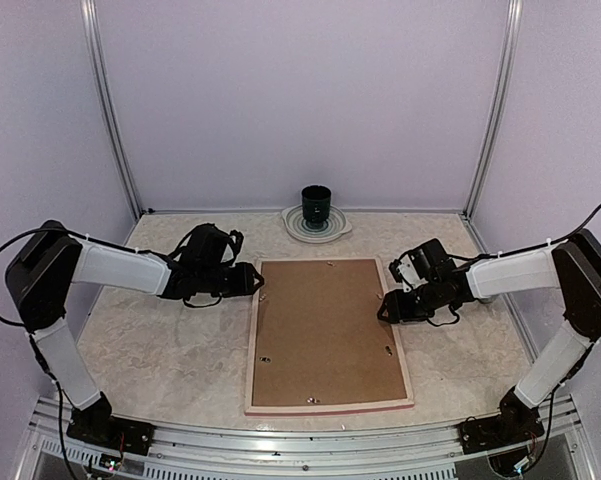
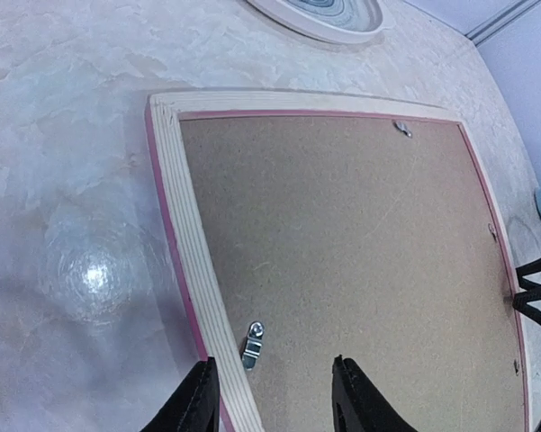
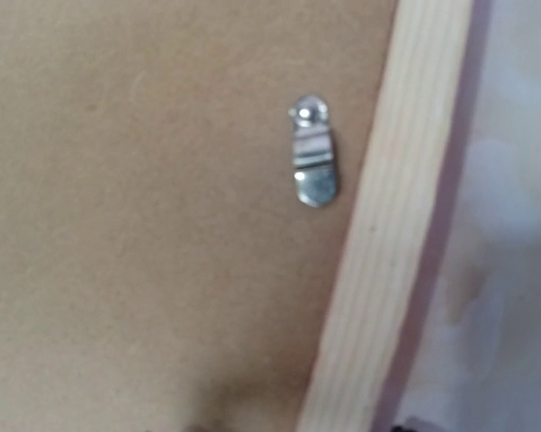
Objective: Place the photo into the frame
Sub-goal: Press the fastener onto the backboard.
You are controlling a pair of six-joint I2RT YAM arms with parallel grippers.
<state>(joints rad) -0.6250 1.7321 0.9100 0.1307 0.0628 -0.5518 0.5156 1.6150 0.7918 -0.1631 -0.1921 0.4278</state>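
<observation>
Top external shows the frame (image 1: 329, 407) face-down mid-table, backing board (image 1: 325, 330) inside; photo unseen. Left gripper (image 2: 275, 369) hangs spread over its left rim; right gripper (image 1: 388, 308), part open over its right rim. Likely stiff, light: hold the rim.

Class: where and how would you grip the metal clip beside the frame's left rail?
Pinch the metal clip across its width at the free end, coming straight down. It lies flat on the backing board, screwed at one end, alongside the frame rail, so probably only its long edges offer grip.
</observation>
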